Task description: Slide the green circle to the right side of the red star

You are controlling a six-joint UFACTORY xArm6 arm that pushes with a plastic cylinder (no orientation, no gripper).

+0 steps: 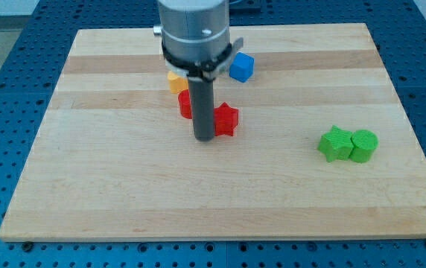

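The tool is a straight dark rod, and my tip (204,139) stands on the surface (124,193) just at the left of the red star (227,119), touching it or almost so; the rod covers part of the star, so I cannot tell exactly. The tool has no jaws, so nothing about it opens or closes, and it holds nothing. It can only push.

The green circle (363,145) lies well apart from my tip, near the view's right, a little below the middle. It touches a green star-shaped block (336,144) on its left side. I judge that the task is not yet begun in its main part: the green circle is far from the red star, and the place at the right of the red star is free. What is left is to bring the tip around to the far side of the green circle and to push it toward the view's left, without taking the green star with it.

Behind the rod there is one more red block (185,104), a yellow block (176,80) partly hidden, and a blue cube (241,67) nearer the view's top. The blocks look like smooth matte plastic with thick flat sides. The surface is pale wood in long glued strips, with fine grain, lying on a blue perforated base (4,112).
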